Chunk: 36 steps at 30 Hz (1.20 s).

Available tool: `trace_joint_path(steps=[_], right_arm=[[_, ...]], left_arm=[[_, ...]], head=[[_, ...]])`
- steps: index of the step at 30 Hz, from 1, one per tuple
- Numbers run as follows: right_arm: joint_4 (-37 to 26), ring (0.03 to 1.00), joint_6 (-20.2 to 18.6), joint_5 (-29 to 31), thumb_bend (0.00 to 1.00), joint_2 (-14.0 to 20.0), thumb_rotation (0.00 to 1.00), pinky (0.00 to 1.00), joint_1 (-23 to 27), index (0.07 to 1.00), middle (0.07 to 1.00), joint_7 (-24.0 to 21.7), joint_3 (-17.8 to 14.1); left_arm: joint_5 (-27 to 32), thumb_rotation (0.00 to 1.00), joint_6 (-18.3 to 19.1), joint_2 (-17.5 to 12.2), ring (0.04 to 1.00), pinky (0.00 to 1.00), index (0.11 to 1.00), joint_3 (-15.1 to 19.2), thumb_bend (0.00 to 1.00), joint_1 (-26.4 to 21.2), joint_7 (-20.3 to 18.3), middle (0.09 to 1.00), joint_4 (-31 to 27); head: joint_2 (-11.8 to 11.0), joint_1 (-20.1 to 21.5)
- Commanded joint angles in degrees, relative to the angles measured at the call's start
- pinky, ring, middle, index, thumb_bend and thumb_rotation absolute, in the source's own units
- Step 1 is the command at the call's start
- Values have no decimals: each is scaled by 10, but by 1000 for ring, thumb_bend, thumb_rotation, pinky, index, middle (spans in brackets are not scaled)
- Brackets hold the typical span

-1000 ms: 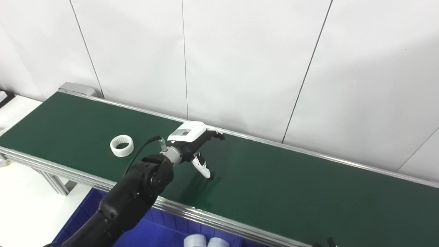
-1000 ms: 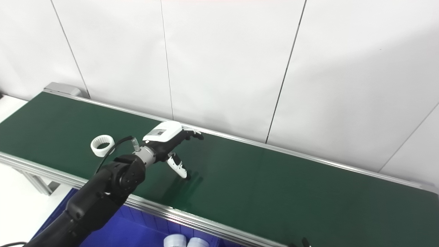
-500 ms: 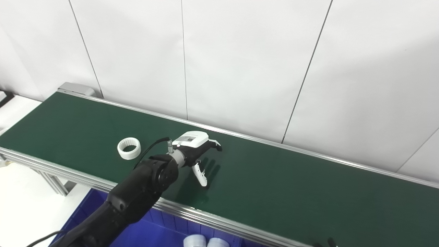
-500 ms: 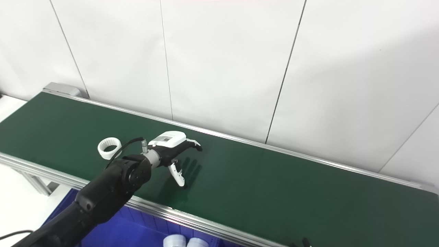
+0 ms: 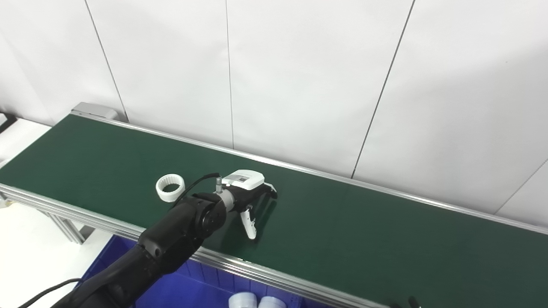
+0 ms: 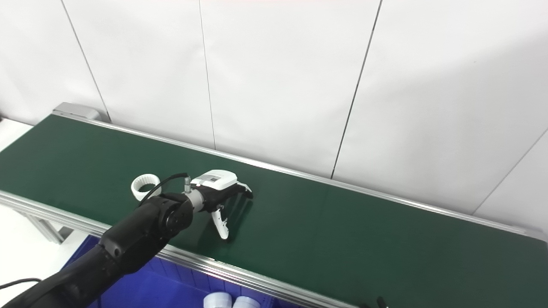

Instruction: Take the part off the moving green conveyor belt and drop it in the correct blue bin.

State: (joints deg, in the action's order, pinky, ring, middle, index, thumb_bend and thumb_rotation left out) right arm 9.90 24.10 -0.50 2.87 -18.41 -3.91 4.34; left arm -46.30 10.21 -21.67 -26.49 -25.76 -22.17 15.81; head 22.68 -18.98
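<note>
We find the part, a white ring point(image 5: 170, 188), lying flat on the green belt point(image 5: 385, 239), its hole facing up. It sits toward the near rail point(image 5: 265, 273), on the left portion of the belt.

The key relation: the ring lies to the left of our left hand point(image 5: 250, 196), behind the wrist rather than in front of the fingers. In the left eye view the ring appears just beside the black forearm point(image 5: 188, 222), partly crossed by the cable point(image 5: 197, 185) that runs to the wrist. The fingers point to the right, away from the ring. A ring has no long axis, so approach direction is not constrained by its shape; we judge that only its position along the belt matters.

Left hand pose: the hand is low over the belt, back plate up, palm down. The fingers are spread and hold nothing. The thumb point(image 5: 249, 222) points down toward the belt, and its tip appears at or very near the surface. The dark fingertips point(image 5: 271, 193) reach toward the far side.

The right hand is barely visible at the bottom edge, so we cannot tell its state. The left hand is clearly the nearer one.

The blue bin point(image 5: 180, 291) sits below the near rail, and it holds white cylinders point(image 5: 257, 302).

We judge the pick has not yet begun. If the belt carries the ring to the right, the open hand waits in its path.
</note>
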Motion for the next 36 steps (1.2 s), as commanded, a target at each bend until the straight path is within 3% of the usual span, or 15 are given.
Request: trace_joint_path(steps=[1,23,36], right_arm=[[-12,870,28,5,77,-3,1000,828,4,1000,899,-3,2],[-9,868,28,3,64,1,1000,826,7,1000,893,-3,0],[-4,869,28,2,45,1,1000,830,10,1000,895,-3,1]], left_arm=[[-4,0,-3,-13,860,750,821,2,939,-24,3,888,-3],[-11,0,4,-33,838,747,806,4,917,-40,-7,878,1],[-23,0,6,-45,813,709,791,12,920,-34,-4,854,-33]], head=[[0,0],[-4,-3],[-5,-4]])
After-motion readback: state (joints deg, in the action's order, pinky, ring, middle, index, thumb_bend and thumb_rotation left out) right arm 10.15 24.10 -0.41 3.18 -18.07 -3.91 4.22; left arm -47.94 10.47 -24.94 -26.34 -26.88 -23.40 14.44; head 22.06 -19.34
